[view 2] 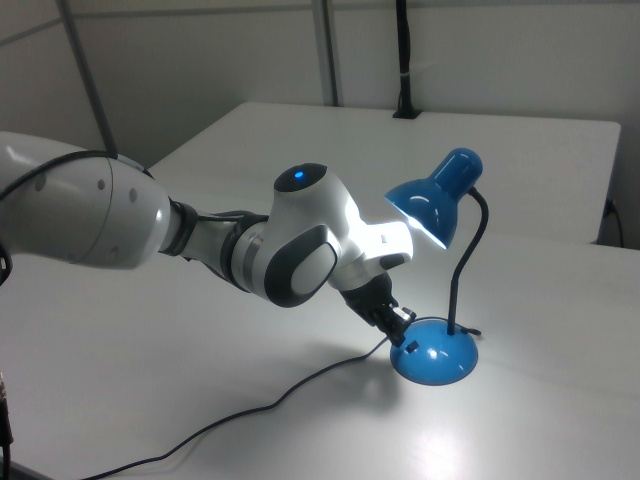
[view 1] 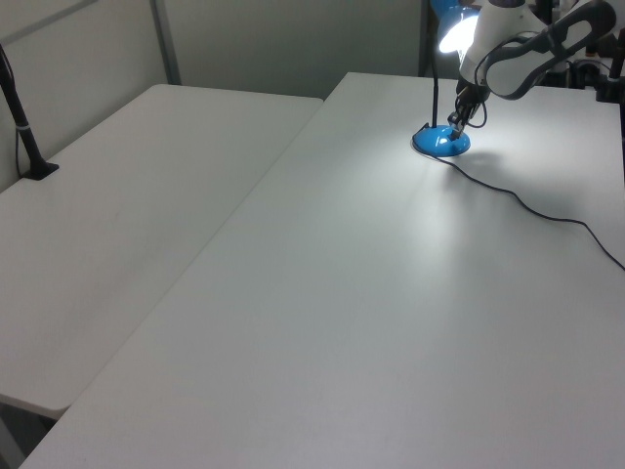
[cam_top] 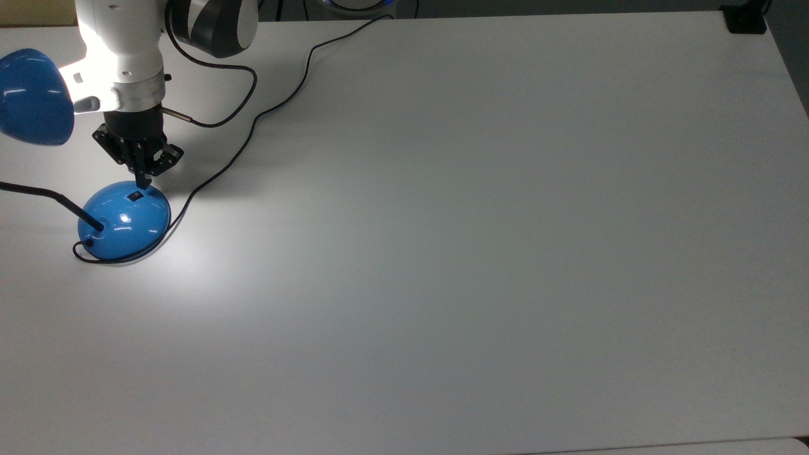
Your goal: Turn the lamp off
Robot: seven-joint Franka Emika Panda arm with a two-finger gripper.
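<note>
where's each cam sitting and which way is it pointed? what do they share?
Top view: overhead, looking down at the table; arm enters at the top view's upper left, pincer above the lamp base.
Left view: raised, at the table's far end, looking along it to the lamp; forearm and pincer at upper right.
Right view: close beside the arm, facing the lamp; forearm, wrist, pincer.
Shared: lit lamp, pincer at its base, black cord.

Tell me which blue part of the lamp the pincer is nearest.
The dome-shaped base: the pincer sits at its rim by the switch; the shade hangs higher.
</note>
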